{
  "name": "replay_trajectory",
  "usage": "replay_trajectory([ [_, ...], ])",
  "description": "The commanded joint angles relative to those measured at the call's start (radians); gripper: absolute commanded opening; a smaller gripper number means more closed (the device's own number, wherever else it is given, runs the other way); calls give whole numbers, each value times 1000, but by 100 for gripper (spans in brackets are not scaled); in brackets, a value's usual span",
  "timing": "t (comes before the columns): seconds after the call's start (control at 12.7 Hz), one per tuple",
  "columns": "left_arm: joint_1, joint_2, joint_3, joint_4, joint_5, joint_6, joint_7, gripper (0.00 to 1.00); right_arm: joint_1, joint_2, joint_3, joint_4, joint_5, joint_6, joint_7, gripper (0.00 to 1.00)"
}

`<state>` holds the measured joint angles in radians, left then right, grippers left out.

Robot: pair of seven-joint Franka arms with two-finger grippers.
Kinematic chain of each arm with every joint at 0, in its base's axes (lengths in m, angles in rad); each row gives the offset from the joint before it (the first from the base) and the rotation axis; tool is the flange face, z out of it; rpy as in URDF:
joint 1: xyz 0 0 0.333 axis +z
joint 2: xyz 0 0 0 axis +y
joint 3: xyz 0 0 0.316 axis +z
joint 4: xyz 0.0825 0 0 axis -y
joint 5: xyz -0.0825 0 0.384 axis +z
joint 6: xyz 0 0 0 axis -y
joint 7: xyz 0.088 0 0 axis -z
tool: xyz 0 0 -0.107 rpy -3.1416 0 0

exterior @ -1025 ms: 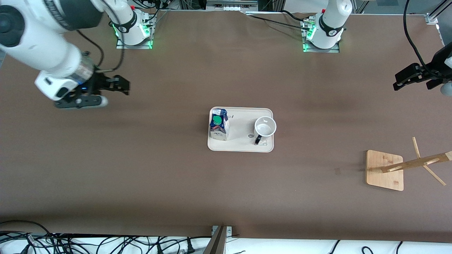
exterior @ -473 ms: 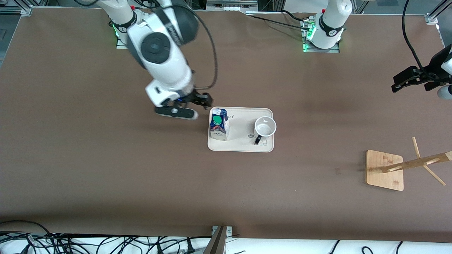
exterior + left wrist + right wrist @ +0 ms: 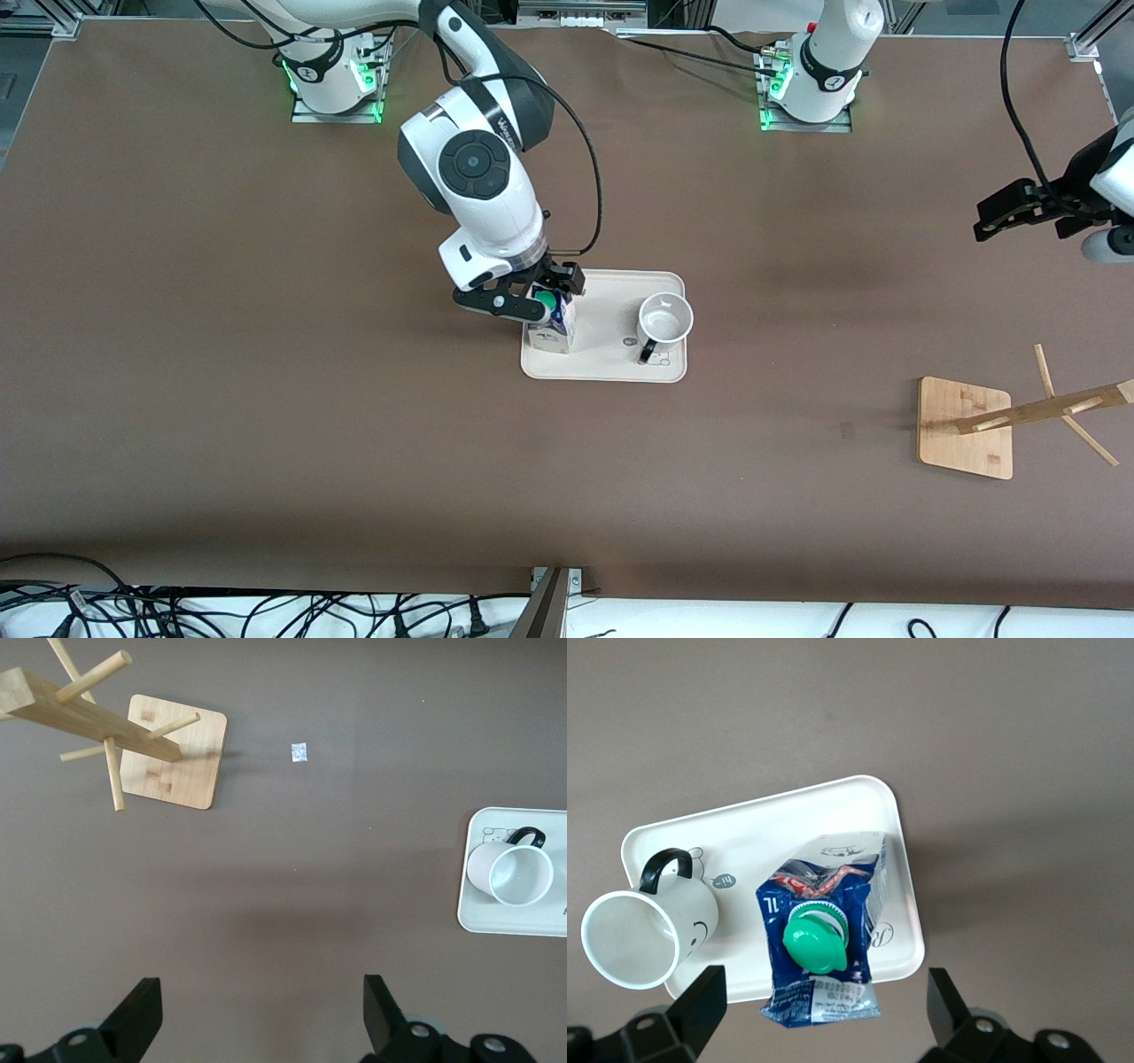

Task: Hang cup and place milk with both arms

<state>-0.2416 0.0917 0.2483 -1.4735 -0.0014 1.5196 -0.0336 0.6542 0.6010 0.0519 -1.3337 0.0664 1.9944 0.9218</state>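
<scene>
The milk (image 3: pixel 551 331), a blue and white carton with a green cap, stands on a cream tray (image 3: pixel 611 365) at the tray's end toward the right arm. The white cup (image 3: pixel 664 320) with a black handle stands upright on the tray's other end. My right gripper (image 3: pixel 537 298) is open and hangs just over the milk. In the right wrist view the milk (image 3: pixel 822 939) sits between the wide-spread jaws of the right gripper (image 3: pixel 824 999), with the cup (image 3: pixel 642 935) beside it. My left gripper (image 3: pixel 1003 213) is open and empty over bare table at the left arm's end; it also shows in its own wrist view (image 3: pixel 261 1005).
A wooden mug tree on a square base (image 3: pixel 966 427) stands near the left arm's end, nearer the front camera than the tray; the left wrist view shows the mug tree (image 3: pixel 168 762) and the cup (image 3: pixel 518 875). Cables lie along the front edge.
My right arm has swung from the right arm's end of the table to over the milk on the tray. My left gripper has shifted slightly.
</scene>
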Motion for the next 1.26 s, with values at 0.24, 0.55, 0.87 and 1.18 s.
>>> replay_trajectory([
  [0.24, 4, 49, 6, 19, -87, 45, 18, 100, 47, 46, -12, 21, -50, 1, 43, 98],
  [0.55, 123, 121, 8, 21, -274, 79, 23, 100, 50, 54, -14, 16, -66, 3, 32, 64],
  [0.87, 111, 129, -3, 24, -197, 83, 8, 100, 38, 34, -18, 24, -63, -17, 14, 54],
  [1.18, 61, 134, -1, 15, -172, 93, 11, 100, -63, -41, -21, 53, -53, -155, -166, 54],
])
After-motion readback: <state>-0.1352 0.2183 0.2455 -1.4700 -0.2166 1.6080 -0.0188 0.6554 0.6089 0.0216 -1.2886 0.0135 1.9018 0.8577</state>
